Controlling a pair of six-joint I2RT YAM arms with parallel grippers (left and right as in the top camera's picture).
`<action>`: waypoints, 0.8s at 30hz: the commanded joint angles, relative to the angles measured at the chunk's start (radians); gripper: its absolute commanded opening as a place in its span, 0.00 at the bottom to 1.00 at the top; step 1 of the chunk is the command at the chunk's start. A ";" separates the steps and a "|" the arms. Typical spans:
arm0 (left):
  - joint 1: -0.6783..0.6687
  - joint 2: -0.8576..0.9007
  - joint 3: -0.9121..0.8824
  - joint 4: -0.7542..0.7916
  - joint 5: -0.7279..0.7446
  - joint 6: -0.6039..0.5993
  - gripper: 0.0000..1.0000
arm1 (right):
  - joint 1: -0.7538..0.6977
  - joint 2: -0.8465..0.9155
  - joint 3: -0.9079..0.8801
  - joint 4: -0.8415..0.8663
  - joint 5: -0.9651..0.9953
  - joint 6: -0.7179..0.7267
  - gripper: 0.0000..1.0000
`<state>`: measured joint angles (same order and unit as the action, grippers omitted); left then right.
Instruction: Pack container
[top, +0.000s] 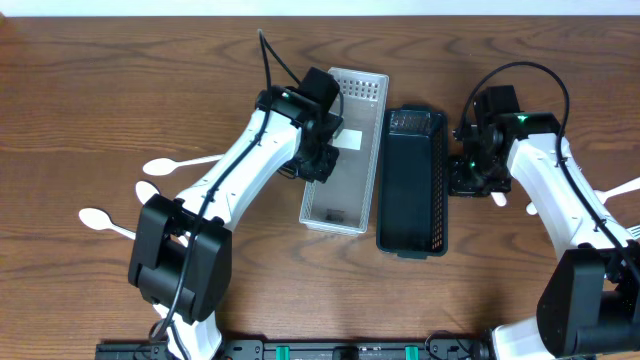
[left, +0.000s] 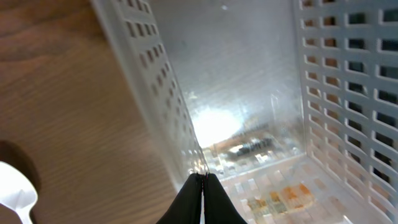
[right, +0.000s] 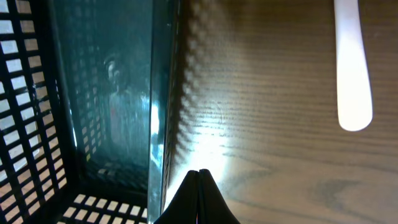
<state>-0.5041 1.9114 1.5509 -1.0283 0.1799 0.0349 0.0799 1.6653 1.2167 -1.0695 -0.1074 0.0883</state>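
Note:
A clear perforated container (top: 340, 150) lies at mid-table, with a black perforated container (top: 412, 180) alongside its right wall. Both look empty inside. My left gripper (top: 318, 168) is at the clear container's left wall. In the left wrist view my left gripper (left: 203, 177) is shut, its tips touching the rim of the clear container (left: 249, 74) near a corner. Whether they pinch the rim I cannot tell. My right gripper (top: 468, 183) is just right of the black container. My right gripper (right: 199, 172) is shut and empty over the wood beside the black container (right: 93, 93).
White plastic spoons (top: 180, 165) lie on the wood left of the left arm, one spoon (left: 15, 193) showing in the left wrist view. More white cutlery (top: 620, 190) lies at the right edge. A white handle (right: 352, 68) lies right of my right gripper.

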 joint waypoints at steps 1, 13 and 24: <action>-0.022 0.004 0.004 -0.023 -0.005 0.017 0.06 | -0.010 0.006 0.014 0.011 0.006 -0.050 0.01; -0.066 0.004 -0.100 -0.052 -0.005 0.013 0.06 | -0.007 0.006 0.010 0.032 0.006 -0.053 0.02; -0.070 0.004 -0.146 -0.146 -0.005 -0.039 0.06 | 0.013 0.106 -0.002 0.084 -0.094 -0.087 0.01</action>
<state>-0.5682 1.9114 1.4094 -1.1435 0.1799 0.0235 0.0814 1.7435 1.2163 -0.9962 -0.1299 0.0418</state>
